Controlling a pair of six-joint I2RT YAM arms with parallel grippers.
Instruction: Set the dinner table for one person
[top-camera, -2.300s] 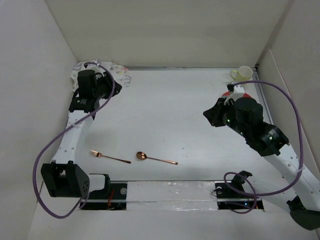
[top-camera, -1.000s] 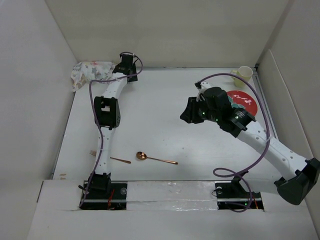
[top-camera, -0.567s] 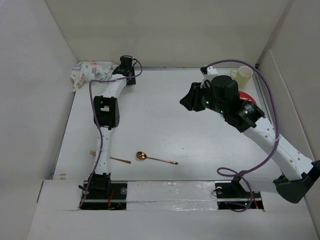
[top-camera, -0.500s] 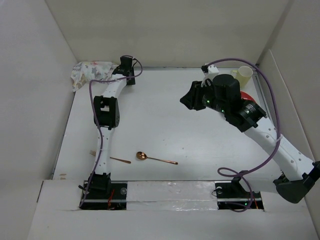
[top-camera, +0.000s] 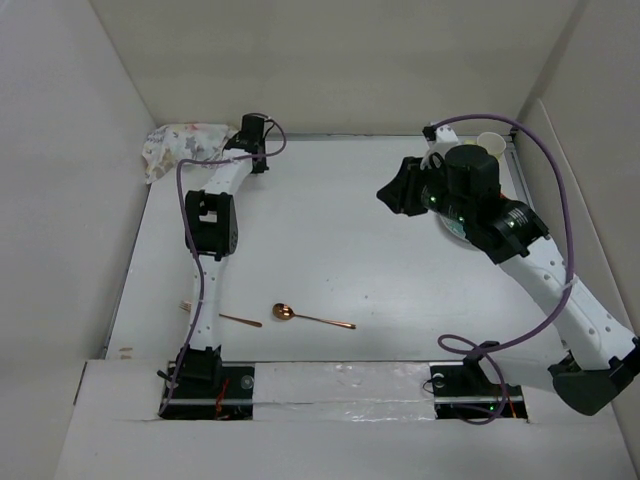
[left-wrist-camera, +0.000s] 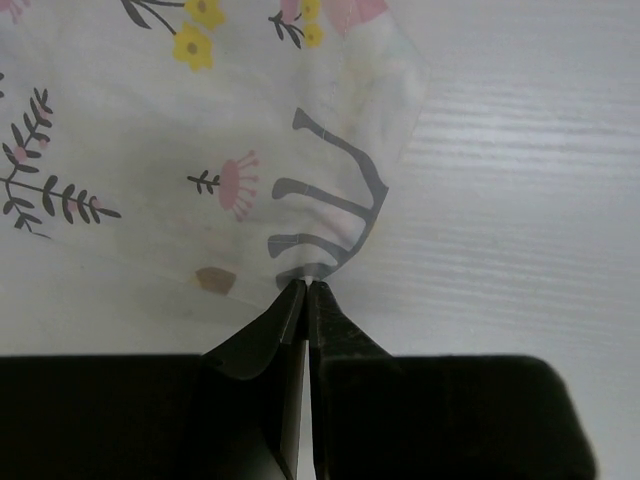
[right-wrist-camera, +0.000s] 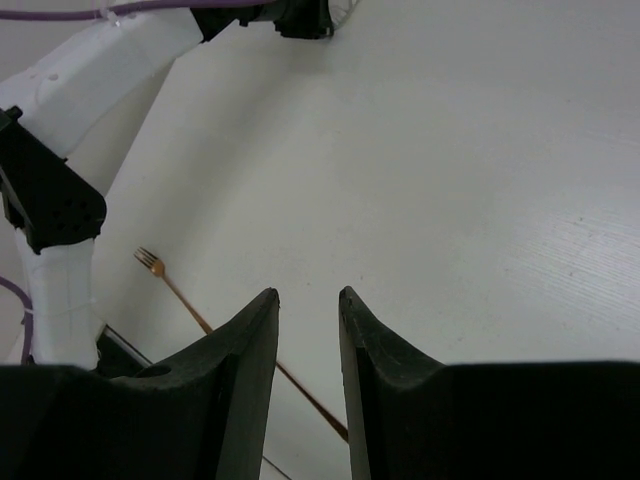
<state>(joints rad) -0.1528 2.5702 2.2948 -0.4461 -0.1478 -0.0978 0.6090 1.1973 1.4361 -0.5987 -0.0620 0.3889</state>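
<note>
The setting is only just beginning, judging by how things are lying on the dinner table (top-camera: 330, 240): nothing is arranged as a place for one person yet. The left arm is reaching all the way to the far left corner, where the left gripper (left-wrist-camera: 307, 288) is pinching a corner of the printed cloth placemat (left-wrist-camera: 150, 150) between closed jaws, the fabric puckering right at the fingertips. From the top camera the placemat (top-camera: 185, 145) is lying bunched against the wall corner, not spread flat, so dragging it out to the middle of the near side and smoothing it looks like the step in hand. The right gripper (right-wrist-camera: 308, 300) is hovering above the bare white tabletop with its jaws standing narrowly apart and nothing between them (it is carrying nothing that either view shows). The copper spoon (top-camera: 312, 318) and the copper fork (top-camera: 238, 320) are lying near the front edge, well apart from the placemat, the fork's head partly hidden behind the left arm. The pale yellow cup (top-camera: 490, 144) is sitting in the far right corner, just beyond the right arm; a plate's rim is showing from beneath that arm. What is left, then, is nearly everything: laying the placemat, then bringing cutlery and cup to it.
</note>
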